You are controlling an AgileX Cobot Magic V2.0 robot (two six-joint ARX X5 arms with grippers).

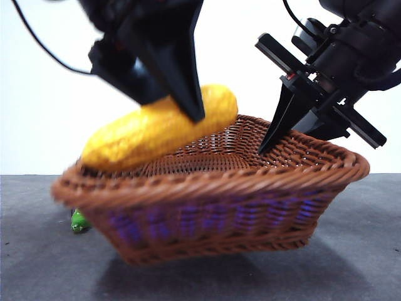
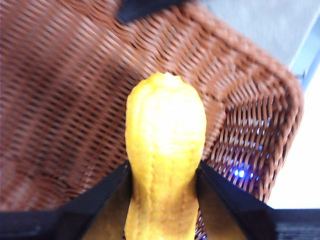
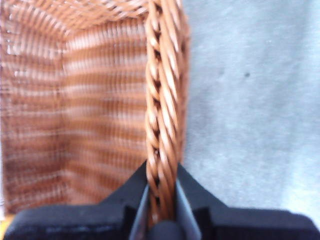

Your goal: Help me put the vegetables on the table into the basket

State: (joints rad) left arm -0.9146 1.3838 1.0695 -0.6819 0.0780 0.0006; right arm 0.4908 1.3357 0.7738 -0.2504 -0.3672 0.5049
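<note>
My left gripper is shut on the yellow bumpy vegetable and holds it tilted just above the basket's left rim. In the left wrist view the vegetable sits between the jaws of that gripper, over the basket's inside. My right gripper is shut on the braided rim of the brown wicker basket; in the front view this gripper is at the basket's back right. A green cap, probably the eggplant's, peeks out behind the basket's left side. The potato is out of view.
The basket stands slanted on the dark grey table. Bare table also shows beside the rim in the right wrist view. Both arms crowd the space above the basket.
</note>
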